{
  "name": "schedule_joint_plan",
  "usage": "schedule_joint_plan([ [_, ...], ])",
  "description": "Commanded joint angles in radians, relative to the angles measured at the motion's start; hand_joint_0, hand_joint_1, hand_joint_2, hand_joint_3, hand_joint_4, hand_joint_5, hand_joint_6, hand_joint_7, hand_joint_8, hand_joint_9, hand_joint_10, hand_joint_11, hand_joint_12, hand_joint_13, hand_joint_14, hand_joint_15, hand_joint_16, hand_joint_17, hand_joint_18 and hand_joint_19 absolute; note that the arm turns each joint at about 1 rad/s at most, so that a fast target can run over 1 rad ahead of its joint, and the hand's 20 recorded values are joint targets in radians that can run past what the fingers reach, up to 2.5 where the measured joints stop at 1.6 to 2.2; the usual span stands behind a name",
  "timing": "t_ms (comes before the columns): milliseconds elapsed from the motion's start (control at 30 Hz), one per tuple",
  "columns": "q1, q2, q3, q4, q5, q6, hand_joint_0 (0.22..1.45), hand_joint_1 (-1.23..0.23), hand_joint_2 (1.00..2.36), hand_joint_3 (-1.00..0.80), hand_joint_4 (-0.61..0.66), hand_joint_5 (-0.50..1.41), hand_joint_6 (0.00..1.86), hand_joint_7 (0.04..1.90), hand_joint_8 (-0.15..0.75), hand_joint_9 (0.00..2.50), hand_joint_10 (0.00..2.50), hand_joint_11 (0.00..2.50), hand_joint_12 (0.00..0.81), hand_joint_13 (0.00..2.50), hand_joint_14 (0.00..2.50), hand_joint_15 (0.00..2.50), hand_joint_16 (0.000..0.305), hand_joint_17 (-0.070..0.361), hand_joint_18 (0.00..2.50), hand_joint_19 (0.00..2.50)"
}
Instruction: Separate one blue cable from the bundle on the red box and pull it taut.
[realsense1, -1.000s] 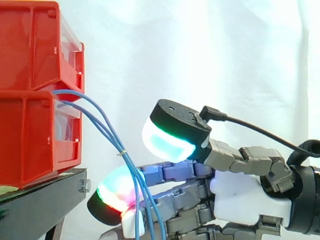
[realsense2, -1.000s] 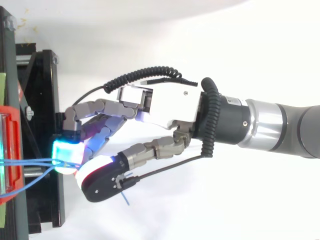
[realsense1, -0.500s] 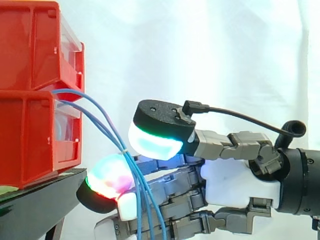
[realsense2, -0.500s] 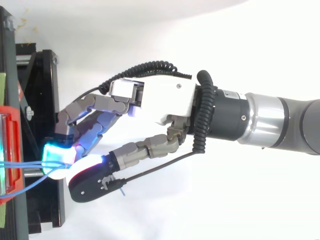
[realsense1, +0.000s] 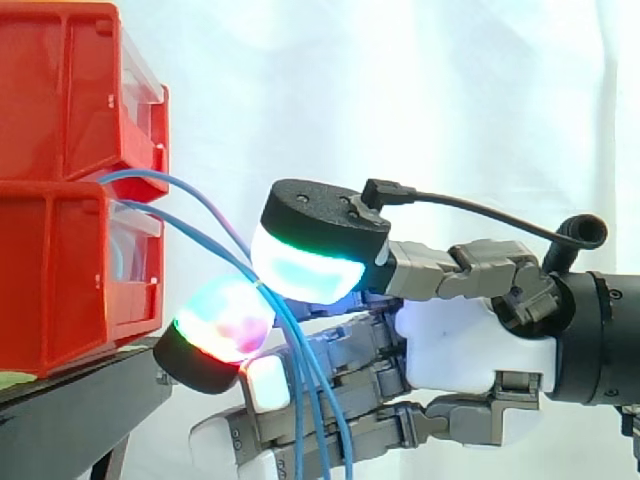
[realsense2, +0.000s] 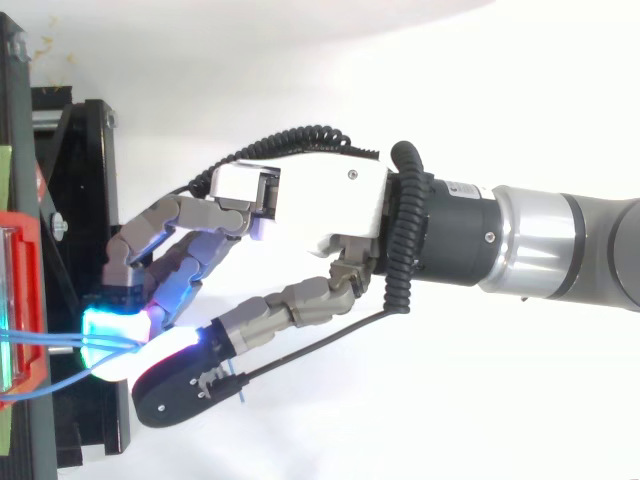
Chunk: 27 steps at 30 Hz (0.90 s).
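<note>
White curtain behind — hand (realsense1: 460, 350) has blue cables (realsense1: 190, 232) between thumb and fingertips (realsense1: 222, 322) — beside red bins (realsense1: 60, 250).

Bright, even light on a glaring white curtain (realsense1: 450, 90).
The curtain is blown out to near pure white in the side view, with faint grey folds. The pads (realsense1: 300, 272) of the hand (realsense2: 300, 200) glow cyan, green and red, and their light tints the blue cables (realsense2: 40, 338) hanging between them. The black stand (realsense1: 80, 410) sits in deep shade; shadows are soft.
</note>
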<state>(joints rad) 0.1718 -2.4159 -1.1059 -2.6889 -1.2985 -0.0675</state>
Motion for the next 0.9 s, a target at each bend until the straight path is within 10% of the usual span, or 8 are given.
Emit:
schedule_joint_plan([
  [0, 0.0, 0.0, 0.005, -0.022, -0.002, 0.003, 0.63, -0.79, 1.01, -0.44, 0.1, -0.14, 0.92, 0.83, 0.215, 1.05, 0.02, 0.55, 0.312, 0.73, 0.01, 0.32, 0.041, 0.093, 0.61, 0.4],
  [333, 0.002, 0.004, 0.006, -0.043, -0.001, 0.006, 0.59, -0.73, 1.01, -0.44, 0.11, -0.1, 0.91, 0.96, 0.202, 1.18, 0.02, 0.6, 0.307, 0.8, 0.02, 0.38, 0.04, 0.089, 0.64, 0.44],
  [633, 0.002, 0.018, 0.008, -0.097, -0.002, 0.012, 0.64, -0.86, 1.02, -0.02, -0.11, -0.1, 0.95, 1.07, 0.225, 1.17, 0.02, 0.59, 0.33, 0.86, 0.02, 0.42, 0.043, 0.098, 0.72, 0.44],
  [867, 0.002, 0.05, 0.008, -0.144, -0.002, 0.009, 0.64, -0.92, 1.0, -0.5, 0.02, -0.12, 0.91, 0.96, 0.183, 1.08, 0.02, 0.59, 0.309, 0.79, 0.02, 0.43, 0.04, 0.089, 0.67, 0.47],
])
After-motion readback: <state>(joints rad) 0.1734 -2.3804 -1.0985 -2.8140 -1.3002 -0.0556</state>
